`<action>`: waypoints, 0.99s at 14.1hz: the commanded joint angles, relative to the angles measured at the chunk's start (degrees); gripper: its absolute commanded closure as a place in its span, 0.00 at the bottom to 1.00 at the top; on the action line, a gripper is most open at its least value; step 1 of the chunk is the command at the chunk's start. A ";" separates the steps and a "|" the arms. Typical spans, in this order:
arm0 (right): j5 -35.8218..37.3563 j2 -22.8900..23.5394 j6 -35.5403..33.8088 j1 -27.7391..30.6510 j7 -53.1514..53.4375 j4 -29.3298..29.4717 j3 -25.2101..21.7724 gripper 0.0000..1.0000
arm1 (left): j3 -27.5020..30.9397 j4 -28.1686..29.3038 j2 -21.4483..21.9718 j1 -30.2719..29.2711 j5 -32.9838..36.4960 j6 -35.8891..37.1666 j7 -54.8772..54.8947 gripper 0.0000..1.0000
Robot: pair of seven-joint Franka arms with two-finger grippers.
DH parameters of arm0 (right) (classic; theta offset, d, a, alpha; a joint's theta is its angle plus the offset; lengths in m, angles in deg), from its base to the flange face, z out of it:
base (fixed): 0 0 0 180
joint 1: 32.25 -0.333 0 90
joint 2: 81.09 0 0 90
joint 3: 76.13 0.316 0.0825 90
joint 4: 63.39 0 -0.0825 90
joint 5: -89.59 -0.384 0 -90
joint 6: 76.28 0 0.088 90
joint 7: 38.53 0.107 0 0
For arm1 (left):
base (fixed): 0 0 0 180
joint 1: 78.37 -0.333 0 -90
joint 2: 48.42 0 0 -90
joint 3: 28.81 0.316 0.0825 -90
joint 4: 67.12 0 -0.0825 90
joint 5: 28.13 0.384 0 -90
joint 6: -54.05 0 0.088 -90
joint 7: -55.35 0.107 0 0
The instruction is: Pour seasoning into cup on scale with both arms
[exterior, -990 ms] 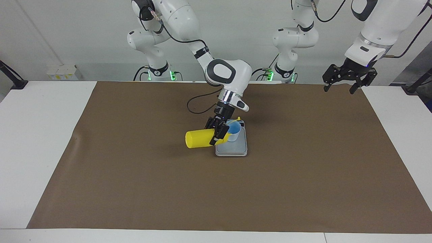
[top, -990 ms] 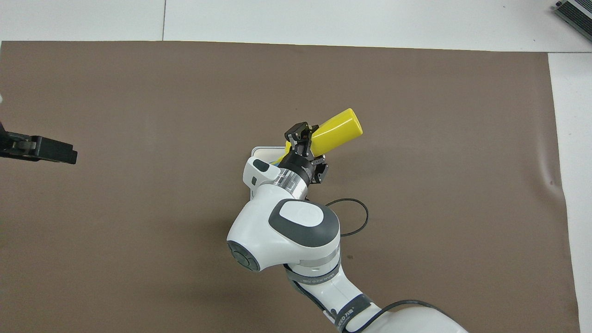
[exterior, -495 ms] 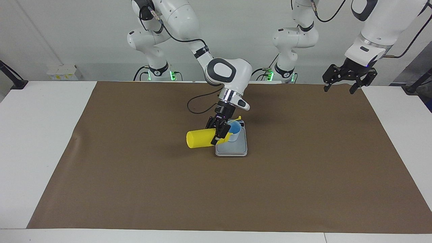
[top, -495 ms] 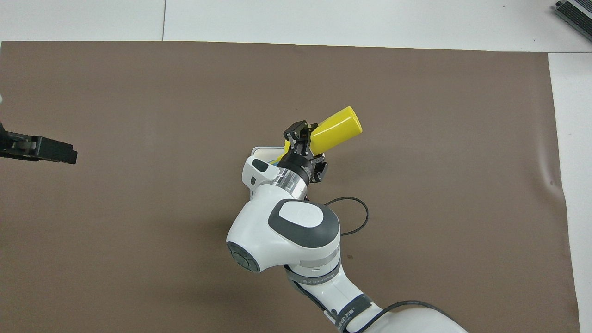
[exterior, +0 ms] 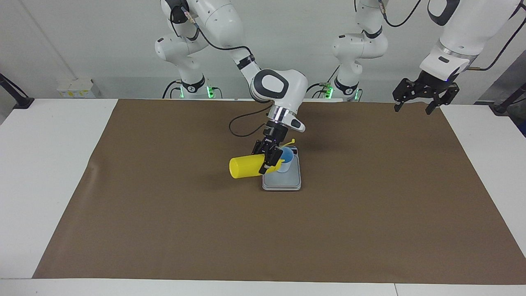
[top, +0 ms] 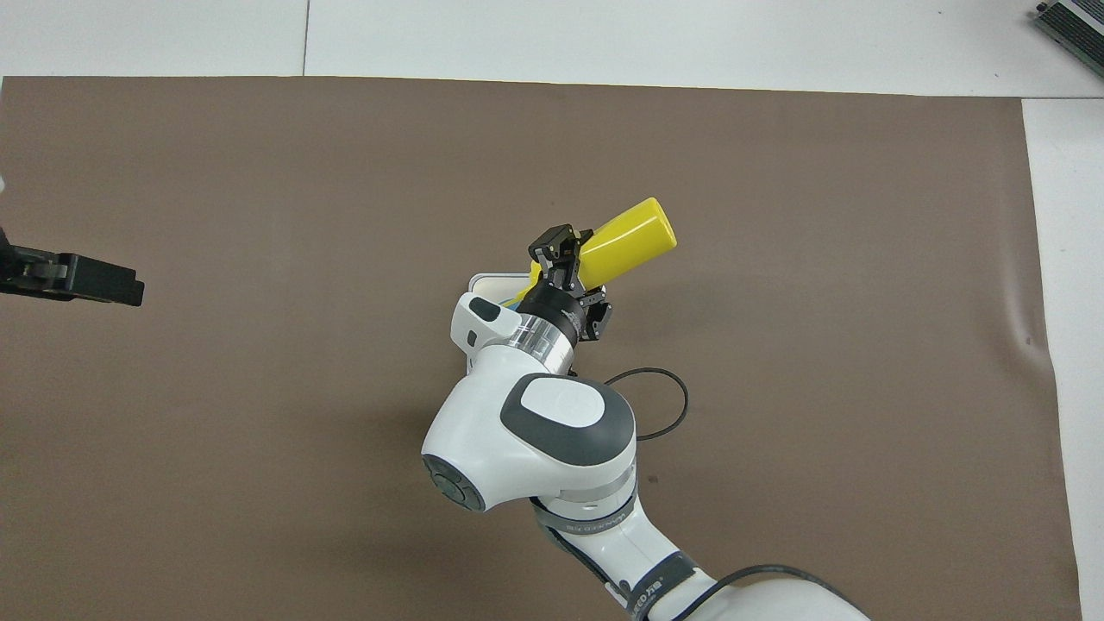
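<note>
Sideways, seasoning (exterior: 243, 167) clamped in right tool (exterior: 268, 161) over cup (exterior: 285, 159) (left tool (exterior: 414, 107) apart).

Tilted yellow bottle (exterior: 245, 167) over blue cup (exterior: 286, 160)

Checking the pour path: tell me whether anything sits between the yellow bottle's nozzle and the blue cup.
Nothing visible does. The right gripper holds the seasoning bottle tipped sideways, nozzle end at the cup on the scale.
</note>
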 commanded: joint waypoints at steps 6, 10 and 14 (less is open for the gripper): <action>1.89 -3.78 3.33 1.42 -3.73 -2.35 0.10 1.00 | -0.42 1.29 1.47 -0.67 0.60 0.55 0.28 0.00; -2.30 -7.04 6.59 4.85 -5.95 -2.44 0.27 1.00 | -0.42 1.29 1.47 -0.67 0.60 0.55 0.28 0.00; -13.47 -11.43 6.60 6.43 -6.12 -2.79 0.19 1.00 | -0.42 1.29 1.47 -0.67 0.60 0.55 0.28 0.00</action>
